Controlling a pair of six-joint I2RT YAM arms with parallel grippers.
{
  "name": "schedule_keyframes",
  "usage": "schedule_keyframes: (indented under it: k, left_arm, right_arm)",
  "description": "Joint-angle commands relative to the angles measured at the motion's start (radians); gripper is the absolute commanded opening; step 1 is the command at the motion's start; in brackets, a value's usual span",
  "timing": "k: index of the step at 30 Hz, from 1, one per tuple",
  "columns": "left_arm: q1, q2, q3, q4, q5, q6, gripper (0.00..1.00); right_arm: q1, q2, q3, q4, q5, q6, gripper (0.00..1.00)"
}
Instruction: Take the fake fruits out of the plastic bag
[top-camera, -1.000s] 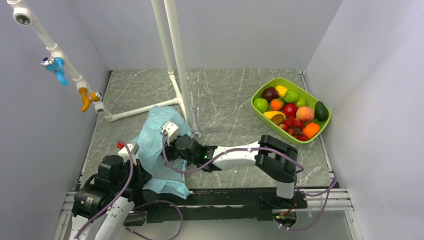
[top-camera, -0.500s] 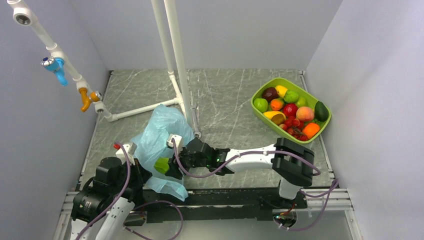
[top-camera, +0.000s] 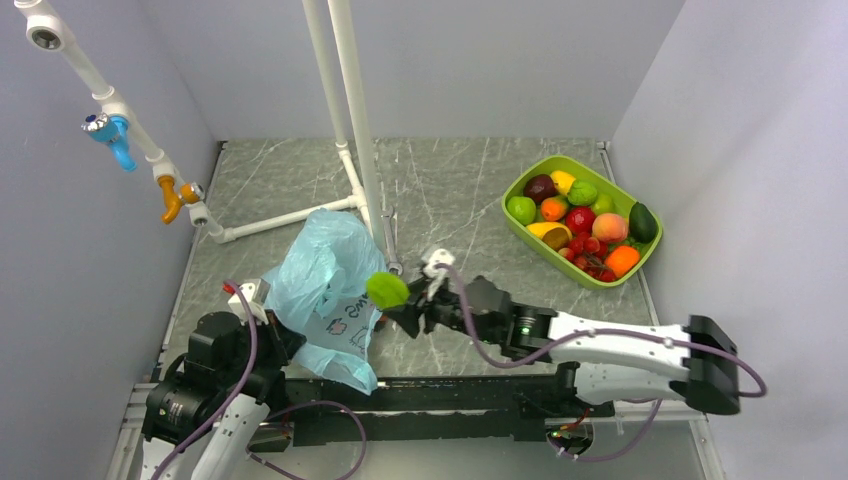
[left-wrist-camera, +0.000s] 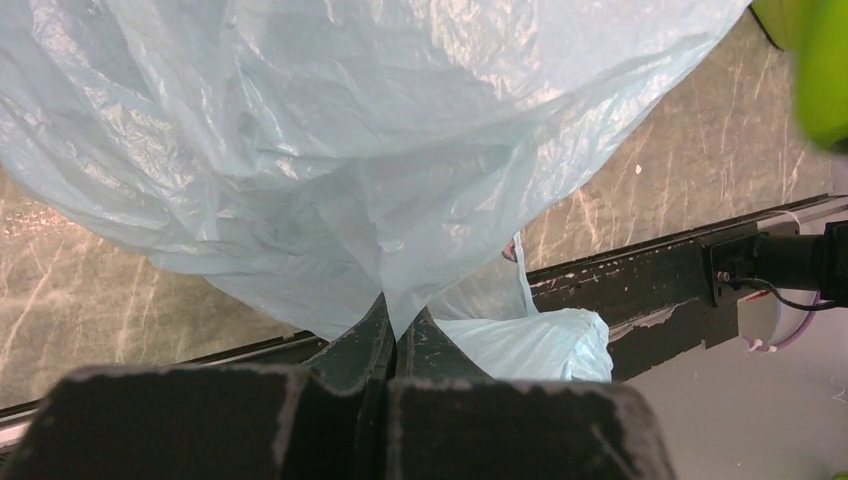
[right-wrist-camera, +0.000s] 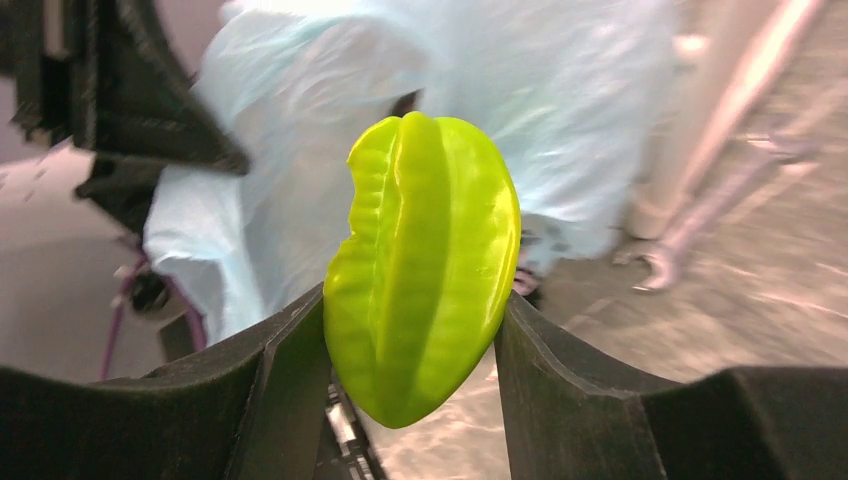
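Between right fingers (right-wrist-camera: 270, 390), green star fruit (right-wrist-camera: 425, 265) clamped, left fingers (left-wrist-camera: 360, 350) pinching plastic bag (left-wrist-camera: 330, 150)

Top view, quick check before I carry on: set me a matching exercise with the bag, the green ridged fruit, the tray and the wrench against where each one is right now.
Things:
1. plastic bag
2. green ridged fruit
3. lime-green tray
4. wrench

Places or states:
A. lying on the table beside the white pipe stand
B. clamped in the right pincer, outside the bag
C. at the table's far right, full of toy fruits
D. pinched in the shut left pincer

Pairs: 1-D, 2-B, 3-C, 4-A
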Motion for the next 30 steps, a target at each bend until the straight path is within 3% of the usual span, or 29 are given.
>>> schedule_keyframes:
  k: [1, 6, 12, 17, 22, 27, 30]
  left_arm:
    - [0.005, 0.022, 0.008, 0.058, 0.001, -0.012, 0.0]
    - [0.025, 0.032, -0.014, 0.073, 0.035, 0.004, 0.0]
    - [0.081, 0.053, -0.041, 0.088, 0.11, 0.052, 0.0]
    - [0.16, 0.08, -0.051, 0.111, 0.186, 0.107, 0.0]
    - [0.219, 0.103, -0.055, 0.114, 0.238, 0.145, 0.0]
    - [0.221, 0.098, -0.055, 0.114, 0.236, 0.146, 0.0]
    - [0.221, 0.1, -0.057, 0.114, 0.241, 0.148, 0.0]
  right_arm:
    - [-0.028, -0.202, -0.079, -0.029, 0.325, -0.037, 0.0]
    - [-0.127, -0.328, -0.139, -0.123, 0.606, 0.045, 0.0]
    - [-0.354, -0.364, -0.14, -0.299, 0.72, 0.226, 0.0]
    - [-0.676, -0.312, -0.108, -0.341, 0.609, 0.28, 0.0]
    - [-0.935, -0.157, -0.034, -0.285, 0.44, 0.293, 0.0]
    - [-1.09, 0.043, 0.114, -0.295, 0.368, 0.297, 0.01]
    - [-1.142, 0.113, 0.169, -0.29, 0.405, 0.265, 0.12]
